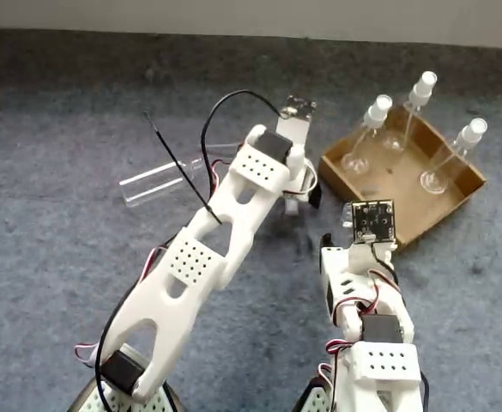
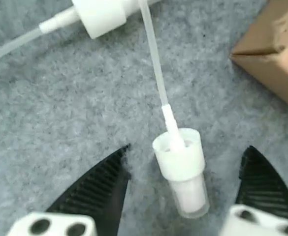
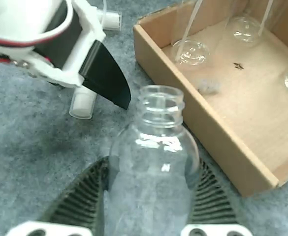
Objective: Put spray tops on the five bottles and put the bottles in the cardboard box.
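Observation:
My left gripper (image 2: 188, 149) stands open low over the carpet, its fingers on either side of a white spray top (image 2: 180, 167) that lies there with its dip tube pointing away. A second spray top (image 2: 102, 14) lies just beyond. My right gripper (image 3: 152, 166) is shut on a clear bottle (image 3: 156, 147) with a bare neck, held beside the cardboard box (image 3: 203, 118). In the high view the box (image 1: 456, 202) holds three bottles with spray tops (image 1: 378, 107). One more bare bottle (image 1: 160, 180) lies on its side to the left.
Grey carpet covers the whole table. The left arm (image 1: 225, 223) stretches diagonally across the middle, with a black cable looping above it. From the right wrist view, the left gripper's black finger (image 3: 104, 78) hangs close to the held bottle's neck.

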You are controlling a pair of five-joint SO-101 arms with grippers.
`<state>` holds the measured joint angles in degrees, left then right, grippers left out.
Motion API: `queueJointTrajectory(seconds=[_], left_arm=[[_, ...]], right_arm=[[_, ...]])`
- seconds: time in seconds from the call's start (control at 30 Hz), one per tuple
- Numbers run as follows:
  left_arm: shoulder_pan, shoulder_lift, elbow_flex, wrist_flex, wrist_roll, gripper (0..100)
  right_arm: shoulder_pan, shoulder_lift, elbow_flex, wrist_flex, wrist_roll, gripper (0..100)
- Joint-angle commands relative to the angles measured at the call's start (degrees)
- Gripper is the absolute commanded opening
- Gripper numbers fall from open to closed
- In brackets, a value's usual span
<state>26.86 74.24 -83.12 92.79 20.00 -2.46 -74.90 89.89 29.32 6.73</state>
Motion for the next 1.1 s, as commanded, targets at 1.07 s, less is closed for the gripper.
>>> queueJointTrajectory(seconds=[1.07], left_arm=[[-1.6, -9.5, -11.7, 7.7, -16.3, 0]], right_arm=[[0.5, -0.8, -0.4, -1.6, 0.1, 8.1]])
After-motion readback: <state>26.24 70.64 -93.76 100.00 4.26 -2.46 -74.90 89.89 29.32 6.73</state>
